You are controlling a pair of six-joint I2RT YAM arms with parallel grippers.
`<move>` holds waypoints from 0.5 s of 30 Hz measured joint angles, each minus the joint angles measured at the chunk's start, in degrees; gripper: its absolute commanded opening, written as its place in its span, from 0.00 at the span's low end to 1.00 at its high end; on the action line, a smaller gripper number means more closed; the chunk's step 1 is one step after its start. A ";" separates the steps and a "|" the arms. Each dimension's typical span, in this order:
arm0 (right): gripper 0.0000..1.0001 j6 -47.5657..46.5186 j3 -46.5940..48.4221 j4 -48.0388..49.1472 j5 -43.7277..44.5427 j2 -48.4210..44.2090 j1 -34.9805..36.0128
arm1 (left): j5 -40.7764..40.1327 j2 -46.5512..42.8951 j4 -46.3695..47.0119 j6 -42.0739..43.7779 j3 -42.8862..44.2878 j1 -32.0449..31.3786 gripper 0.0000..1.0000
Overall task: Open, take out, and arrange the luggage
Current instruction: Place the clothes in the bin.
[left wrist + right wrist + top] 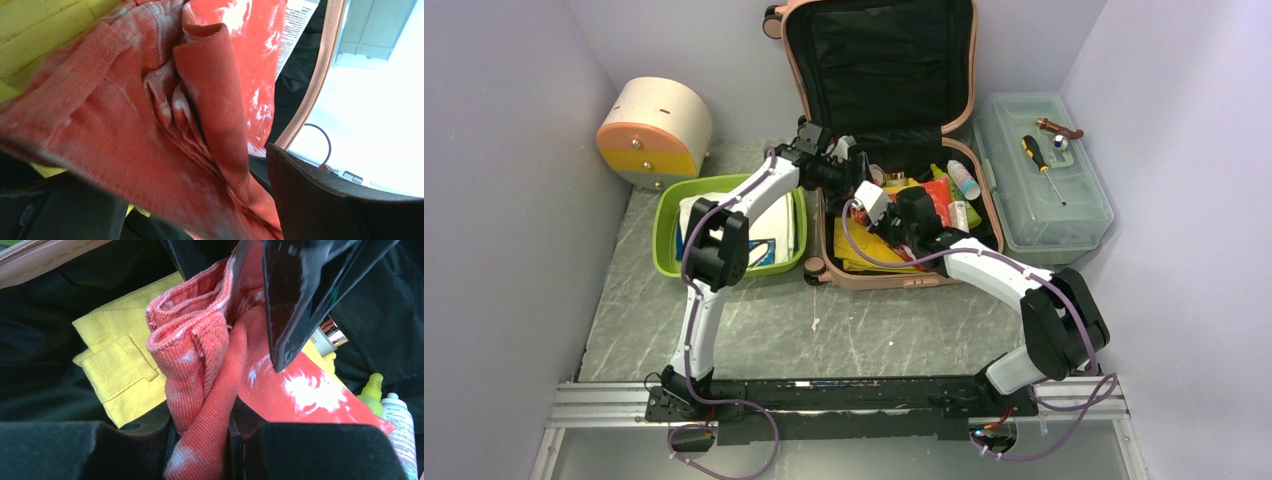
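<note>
"Right wrist view: right gripper (200, 442) pinches the crumpled orange-red cloth (190, 355) inside the salmon-pink hard-shell suitcase (879, 281), upper centre of the top view."

"Close the left gripper on it, I'd say (left gripper (856, 182) gapes, gripping nothing), then let go with the right."

Your worktop (874, 330) is a grey, marble-veined slab. The open salmon-pink luggage (894, 283) lies on it directly beneath the left tool (841, 150) and the right tool (872, 205), with its lid standing up beyond them. Just left of the left tool sits a lime-green tray (664, 215). Farther left and back is a cream half-round box (654, 125) with orange and yellow drawers. Right of the right tool, just beside the luggage, rests a translucent grey-green toolbox (1044, 215).
</note>
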 measured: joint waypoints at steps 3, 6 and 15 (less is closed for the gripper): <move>0.00 0.00 0.00 -0.33 -0.39 0.00 -0.02 | -0.02 1.46 -0.22 0.04 0.37 -0.81 0.99; 0.00 0.07 0.24 -0.90 -0.37 0.00 -0.04 | 0.02 3.02 -0.63 0.02 0.35 -1.29 0.99; 0.00 0.66 0.74 -1.70 -0.11 0.09 -0.04 | 0.55 3.41 -0.74 0.28 0.35 -1.33 0.99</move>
